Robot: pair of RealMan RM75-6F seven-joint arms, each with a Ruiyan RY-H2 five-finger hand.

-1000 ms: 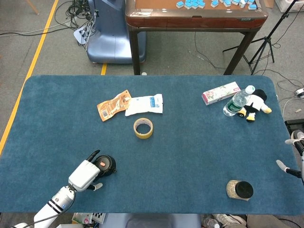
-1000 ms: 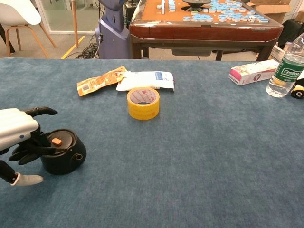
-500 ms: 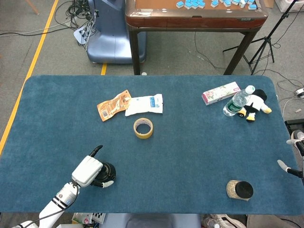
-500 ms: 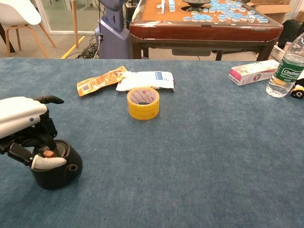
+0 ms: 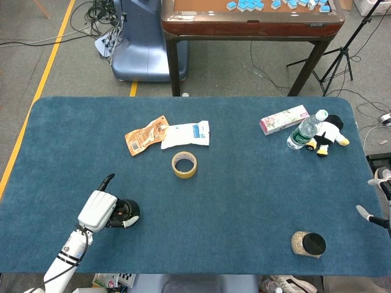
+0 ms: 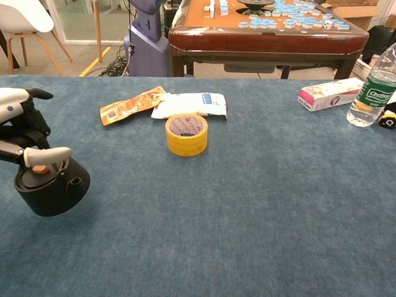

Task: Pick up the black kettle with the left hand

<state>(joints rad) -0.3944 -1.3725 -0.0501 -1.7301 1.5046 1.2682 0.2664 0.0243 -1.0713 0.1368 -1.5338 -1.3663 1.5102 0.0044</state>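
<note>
The black kettle (image 6: 52, 189) is a small round pot with an orange knob on its lid and a short spout facing right. My left hand (image 6: 21, 133) grips it from above by the top, with the thumb laid across the lid. In the head view the left hand (image 5: 98, 210) covers the kettle (image 5: 127, 212) near the table's front left. The kettle seems to hang slightly above the cloth. My right hand (image 5: 377, 198) shows only partly at the right edge, its fingers apart and holding nothing.
A yellow tape roll (image 5: 184, 164) lies mid-table, with an orange packet (image 5: 145, 135) and a white packet (image 5: 186, 134) behind it. A box (image 5: 284, 119), a bottle (image 5: 305, 130) and a penguin toy (image 5: 328, 136) stand far right. A black-lidded jar (image 5: 308, 243) sits front right.
My left hand closed over the kettle's top, then carried it to the left and upward. The right hand has stayed where it was.
</note>
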